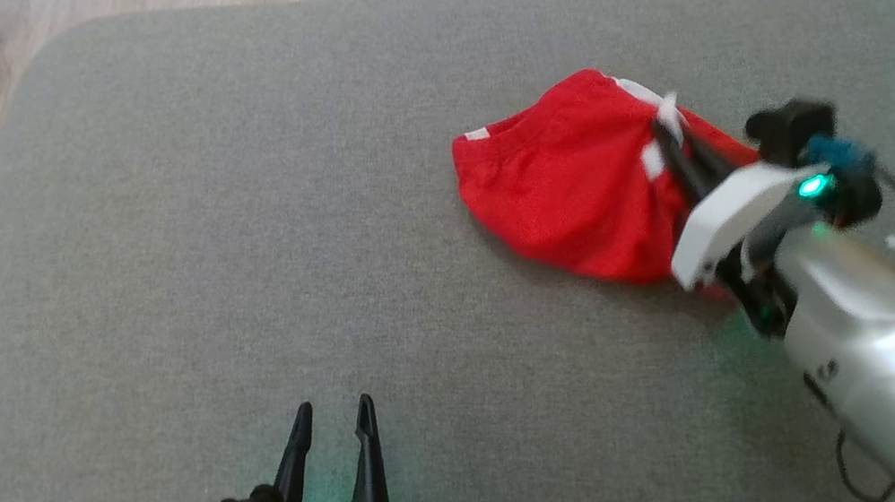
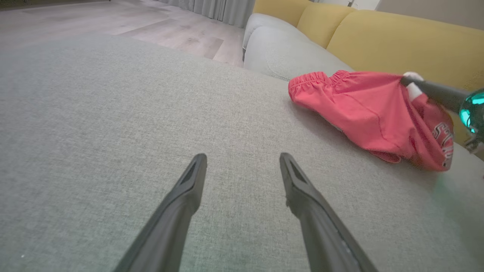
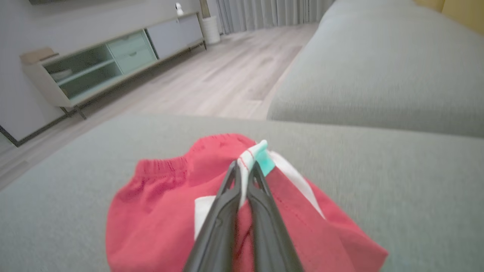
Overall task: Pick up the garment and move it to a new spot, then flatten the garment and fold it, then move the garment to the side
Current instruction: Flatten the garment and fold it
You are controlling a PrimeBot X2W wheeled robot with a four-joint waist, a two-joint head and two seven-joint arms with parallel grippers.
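The left gripper [image 1: 333, 405] is over the near part of the big soft grey cushion [image 1: 182, 241]. Its two dark fingers are spread apart with nothing between them. To the right, the red cloth shorts with white stripes [image 1: 565, 195] lie bunched up on the cushion. The right gripper [image 1: 672, 124] pinches a white edge of the shorts, its fingers pressed tight on it

The body of the right gripper [image 1: 670, 125] hides one corner of the garment [image 1: 565, 195]; its print [image 2: 443, 141] is folded, not readable.
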